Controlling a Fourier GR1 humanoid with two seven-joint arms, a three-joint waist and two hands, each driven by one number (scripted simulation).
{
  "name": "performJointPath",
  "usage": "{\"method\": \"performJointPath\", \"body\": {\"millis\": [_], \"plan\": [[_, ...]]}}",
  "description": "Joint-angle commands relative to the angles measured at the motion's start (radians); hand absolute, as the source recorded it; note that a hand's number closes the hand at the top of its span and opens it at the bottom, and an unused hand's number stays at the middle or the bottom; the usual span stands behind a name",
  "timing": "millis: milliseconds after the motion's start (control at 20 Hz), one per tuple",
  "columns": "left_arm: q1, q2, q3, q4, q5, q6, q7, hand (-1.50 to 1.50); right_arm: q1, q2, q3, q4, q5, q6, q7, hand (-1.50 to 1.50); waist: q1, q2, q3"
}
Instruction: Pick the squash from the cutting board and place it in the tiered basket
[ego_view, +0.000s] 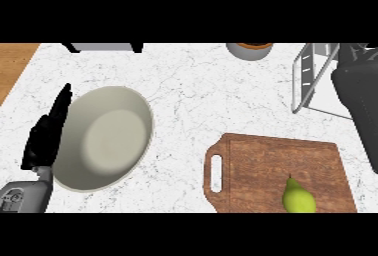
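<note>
Here, in the head view, the squash (298, 197) lies on the cutting board (273, 165), near the board's lower right corner, its narrow stem end pointing up the view and its fat end cut off by the lower edge. Its long axis runs roughly away from the robot.

The left hand (46, 132) shows at the far left, fingers straight and pointing up, holding nothing, resting just beside a pale bowl (103, 137). It is well apart from the squash, with the bowl and bare counter (192, 85) between them.

The right hand shows only in part at the upper right edge, so its state cannot be told. The tiered basket (314, 75), a wire frame, stands at the upper right, beyond the board's far edge.

Judging by the layout, the squash sits on the robot's right side, so the right arm is likely the nearer one; the carry then goes up the view toward the basket. No grasp has started yet.
</note>
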Motion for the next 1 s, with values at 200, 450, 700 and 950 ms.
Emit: {"method": "performJointPath", "body": {"millis": [200,450,700,950], "plan": [[0.019,-0.016,0.006,0.048,-0.005,-0.022,-0.069,0.0,-0.061,-0.086,-0.027,0.233,0.084,0.031,-0.169,1.5,0.015,0.006,-0.002],[-0.051,-0.013,0.02,0.055,0.002,-0.024,-0.012,0.0,-0.002,-0.18,0.023,0.372,0.216,0.001,-0.233,1.5,0.013,0.012,-0.002],[0.019,-0.055,-0.016,0.028,-0.052,0.017,-0.045,0.0,0.013,-0.242,-0.036,0.444,0.228,-0.017,-0.328,1.5,0.005,0.004,-0.001],[-0.014,-0.041,-0.002,0.007,-0.043,-0.015,-0.002,0.0,-0.033,-0.273,-0.113,0.611,0.189,-0.031,-0.522,1.5,0.013,0.007,-0.001]]}}
